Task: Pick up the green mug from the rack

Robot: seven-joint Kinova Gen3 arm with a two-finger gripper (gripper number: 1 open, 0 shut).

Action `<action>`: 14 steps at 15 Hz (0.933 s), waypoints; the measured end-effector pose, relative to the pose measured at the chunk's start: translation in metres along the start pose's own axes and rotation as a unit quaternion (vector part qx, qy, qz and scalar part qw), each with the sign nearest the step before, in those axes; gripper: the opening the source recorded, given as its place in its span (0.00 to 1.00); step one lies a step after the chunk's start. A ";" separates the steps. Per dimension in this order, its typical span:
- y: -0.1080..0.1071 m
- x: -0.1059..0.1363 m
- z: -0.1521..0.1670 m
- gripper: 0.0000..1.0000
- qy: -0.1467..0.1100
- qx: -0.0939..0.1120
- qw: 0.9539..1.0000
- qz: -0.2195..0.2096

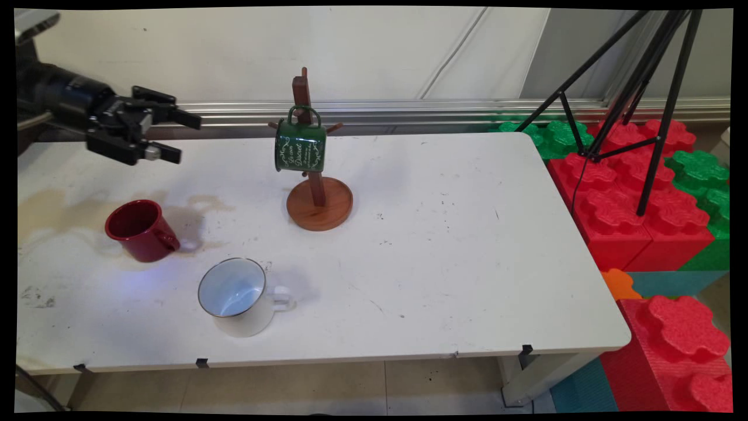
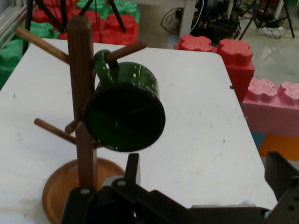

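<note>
The black two-finger gripper [image 1: 175, 135] is hanging above the table's far left part with its jaws standing apart and nothing between them. It is pointing toward the wooden mug tree [image 1: 315, 193], which is standing well apart from it near the middle of the white table [image 1: 456, 257].

1 green enamel mug [image 1: 300, 146] with white lettering is hanging by its handle on 1 of the tree's pegs, touching the post. In the hand view the same green mug [image 2: 124, 112] is showing its dark open mouth toward the camera, with the tree's post [image 2: 83, 93] just beside it and 4 pegs visible.

3 mugs are showing in all. Below the gripper, 1 red mug [image 1: 140, 229] is standing on a stained patch of table, tilted as the camera sees it, handle toward the right. Nearer the front edge, 1 white enamel mug [image 1: 238, 295] with a dark rim is standing apart from it, handle also toward the right.

To the table's right, red and green foam blocks [image 1: 631, 204] are stacked on the floor, and 1 black tripod [image 1: 637, 99] is standing on them. Nothing is lying between the gripper and the mug tree.
</note>
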 end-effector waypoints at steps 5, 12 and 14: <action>-0.007 0.001 0.029 1.00 0.006 -0.003 1.000 0.000; -0.015 -0.006 0.073 1.00 0.011 -0.006 1.000 -0.006; -0.017 -0.009 0.085 1.00 0.014 -0.006 1.000 -0.009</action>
